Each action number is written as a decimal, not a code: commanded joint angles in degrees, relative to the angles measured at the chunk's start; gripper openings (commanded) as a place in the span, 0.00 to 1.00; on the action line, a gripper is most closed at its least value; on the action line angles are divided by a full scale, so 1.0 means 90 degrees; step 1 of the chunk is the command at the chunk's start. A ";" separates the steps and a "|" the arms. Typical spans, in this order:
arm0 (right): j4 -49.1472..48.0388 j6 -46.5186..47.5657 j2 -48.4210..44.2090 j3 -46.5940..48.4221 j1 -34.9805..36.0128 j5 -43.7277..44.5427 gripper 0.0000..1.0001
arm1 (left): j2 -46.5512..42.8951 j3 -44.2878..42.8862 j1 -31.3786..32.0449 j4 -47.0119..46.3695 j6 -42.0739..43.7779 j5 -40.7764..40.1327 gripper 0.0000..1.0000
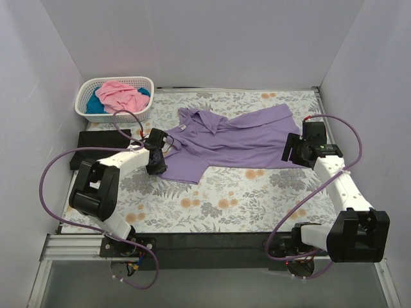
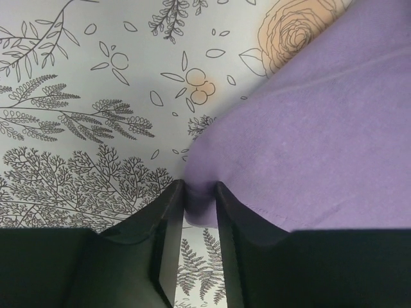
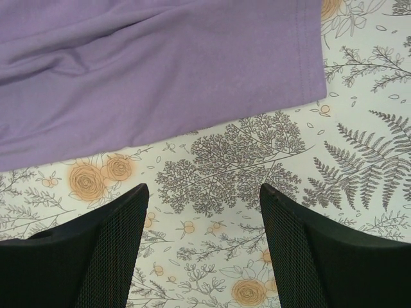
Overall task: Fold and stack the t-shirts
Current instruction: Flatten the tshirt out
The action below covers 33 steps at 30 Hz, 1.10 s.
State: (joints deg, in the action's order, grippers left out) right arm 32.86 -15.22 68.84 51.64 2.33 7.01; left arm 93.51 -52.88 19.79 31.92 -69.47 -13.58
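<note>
A lavender t-shirt (image 1: 237,138) lies spread and rumpled across the middle of the floral cloth. My left gripper (image 1: 156,168) is at the shirt's lower left corner. In the left wrist view its jaws (image 2: 199,189) are pinched on a fold of the lavender fabric (image 2: 321,128). My right gripper (image 1: 290,151) hovers open by the shirt's right edge. In the right wrist view the right gripper (image 3: 204,192) has only patterned cloth between its fingers, with the shirt's hem (image 3: 160,70) just beyond them. A pink t-shirt (image 1: 122,95) and a teal one (image 1: 95,106) lie in the basket. A black t-shirt (image 1: 90,157) lies flat at the left.
The white lattice basket (image 1: 112,117) stands at the back left corner. The grey-and-orange floral cloth (image 1: 218,199) covers the table. White walls close in the back and both sides. A purple cable loops over each arm.
</note>
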 commanded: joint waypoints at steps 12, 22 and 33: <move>-0.0282 -0.0710 0.0837 -0.0093 -0.0599 0.1253 0.75 | -0.0088 0.0388 0.0008 -0.0012 -0.0035 -0.0102 0.00; -0.1131 -0.0584 0.1696 -0.0083 -0.1362 0.0394 0.57 | -0.0254 0.0397 0.0008 -0.0002 0.0014 -0.0131 0.00; -0.1532 -0.0652 0.2312 0.0054 -0.1645 0.0286 0.56 | -0.0263 0.0397 0.0018 -0.0012 0.0014 -0.0063 0.00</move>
State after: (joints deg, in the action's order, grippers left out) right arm 21.58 -20.40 88.53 50.48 -11.90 9.65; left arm 92.01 -51.05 19.90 29.52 -69.65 -13.96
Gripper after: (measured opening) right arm 0.556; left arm 0.025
